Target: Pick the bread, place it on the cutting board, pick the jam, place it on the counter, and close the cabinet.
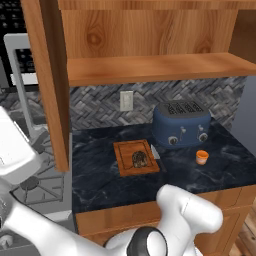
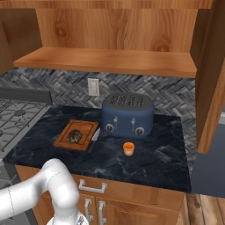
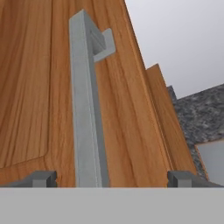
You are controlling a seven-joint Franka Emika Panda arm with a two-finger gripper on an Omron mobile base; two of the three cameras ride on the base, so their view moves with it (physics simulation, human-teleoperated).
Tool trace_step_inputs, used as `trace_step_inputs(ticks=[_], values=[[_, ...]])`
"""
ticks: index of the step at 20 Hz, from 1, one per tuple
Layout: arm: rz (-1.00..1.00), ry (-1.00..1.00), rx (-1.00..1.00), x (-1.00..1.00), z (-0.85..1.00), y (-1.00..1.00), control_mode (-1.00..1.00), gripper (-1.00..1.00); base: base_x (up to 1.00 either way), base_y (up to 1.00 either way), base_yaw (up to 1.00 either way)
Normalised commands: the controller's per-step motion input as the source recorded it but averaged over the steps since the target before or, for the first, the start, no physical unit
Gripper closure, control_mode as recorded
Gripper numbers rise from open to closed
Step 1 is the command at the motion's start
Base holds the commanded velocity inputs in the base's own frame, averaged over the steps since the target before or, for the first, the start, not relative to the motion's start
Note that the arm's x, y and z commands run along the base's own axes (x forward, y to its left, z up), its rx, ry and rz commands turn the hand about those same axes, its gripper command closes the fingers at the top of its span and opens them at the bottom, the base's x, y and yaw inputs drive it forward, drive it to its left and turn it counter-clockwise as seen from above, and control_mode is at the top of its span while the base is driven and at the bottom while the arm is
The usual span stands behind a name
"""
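The dark mottled bread (image 1: 139,159) (image 2: 74,136) lies on the reddish-brown cutting board (image 1: 125,167) (image 2: 86,127). The small orange jam (image 1: 202,157) (image 2: 128,148) stands on the dark marbled counter (image 1: 110,190) (image 2: 167,154), in front of the toaster. The wooden cabinet (image 1: 150,67) (image 2: 105,59) above is open, with its doors (image 1: 50,75) (image 2: 211,74) swung out. My gripper (image 3: 112,178) is open, right up against a cabinet door (image 3: 131,109). The door's vertical silver bar handle (image 3: 87,113) runs up between the two spread fingertips (image 3: 43,178).
A blue toaster (image 1: 181,124) (image 2: 128,115) stands at the back of the counter. A knife (image 1: 155,152) (image 2: 94,139) lies beside the board. The gas stove (image 1: 40,185) (image 2: 17,114) is to the left, and a wall outlet (image 1: 126,100) (image 2: 93,86) is on the backsplash.
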Motion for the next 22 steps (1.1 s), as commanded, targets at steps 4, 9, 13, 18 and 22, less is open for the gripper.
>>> trace_step_inputs(ticks=[4, 9, 13, 18, 22], values=[[0.00, 0.00, 0.00, 0.00, 0.04, -0.13, -1.00, -1.00, 0.00, 0.00, 0.00], [0.00, 0.00, 0.00, 0.00, 0.02, -0.23, -1.00, -1.00, 0.00, 0.00, 0.00], [0.00, 0.00, 0.00, 0.00, 0.01, -0.36, -1.00, -1.00, 0.00, 0.00, 0.00], [0.01, 0.00, 0.00, 0.00, 0.00, -0.37, -1.00, -1.00, 0.00, 0.00, 0.00], [0.01, 0.00, 0.00, 0.00, 0.00, -0.37, -1.00, -1.00, 0.00, 0.00, 0.00]])
